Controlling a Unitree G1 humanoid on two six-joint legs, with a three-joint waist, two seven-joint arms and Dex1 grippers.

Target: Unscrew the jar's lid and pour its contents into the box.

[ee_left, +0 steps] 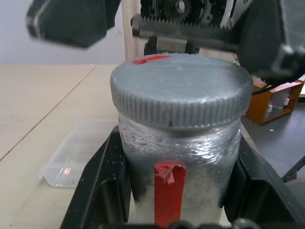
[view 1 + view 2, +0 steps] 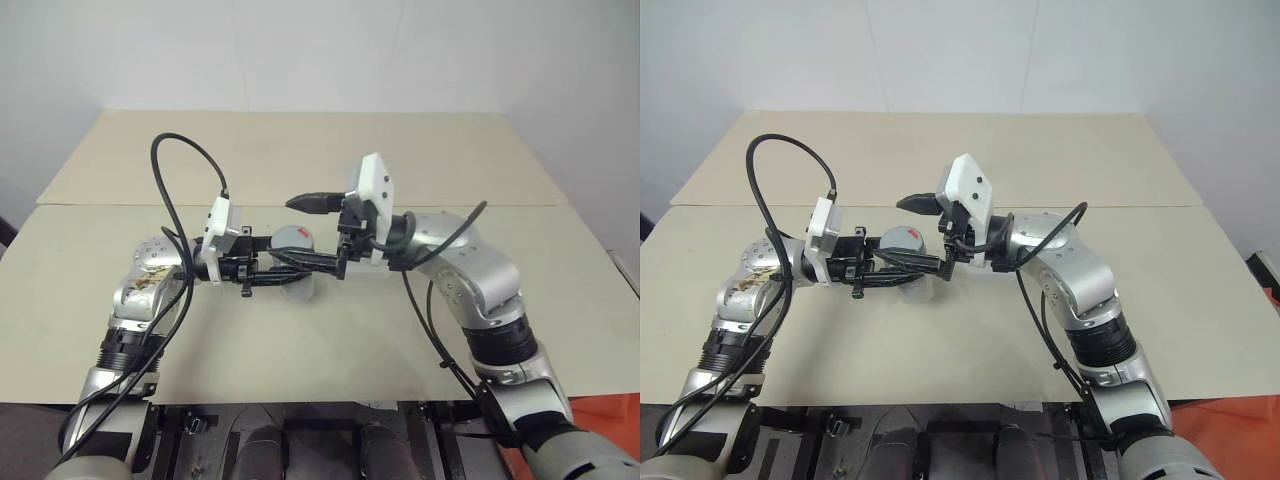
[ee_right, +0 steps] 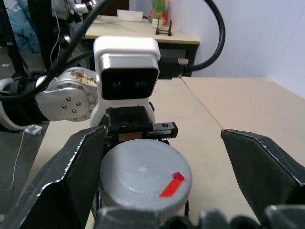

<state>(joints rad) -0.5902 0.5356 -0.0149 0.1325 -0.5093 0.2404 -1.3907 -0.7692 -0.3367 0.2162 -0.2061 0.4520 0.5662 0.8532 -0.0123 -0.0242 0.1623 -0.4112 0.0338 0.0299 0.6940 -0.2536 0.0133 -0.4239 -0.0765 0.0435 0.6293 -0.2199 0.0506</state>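
— Two grippers meeting above the table point(image 2: 120, 300). Left gripper point(image 1: 178, 200) clamping the jar point(image 1: 190, 162) by its body, holding it off the surface, red stripe point(image 1: 167, 191) facing the wrist.
— Lid point(image 3: 145, 176) sitting screwed on?
— Sitting on, red mark on top. Right gripper point(image 3: 167, 157) spreading wide, one finger point(image 3: 76, 167) on each side of the lid, apart from the far one.
— Box point(image 1: 78, 155)?
— Lying on the table just beyond the jar. Contents hidden.
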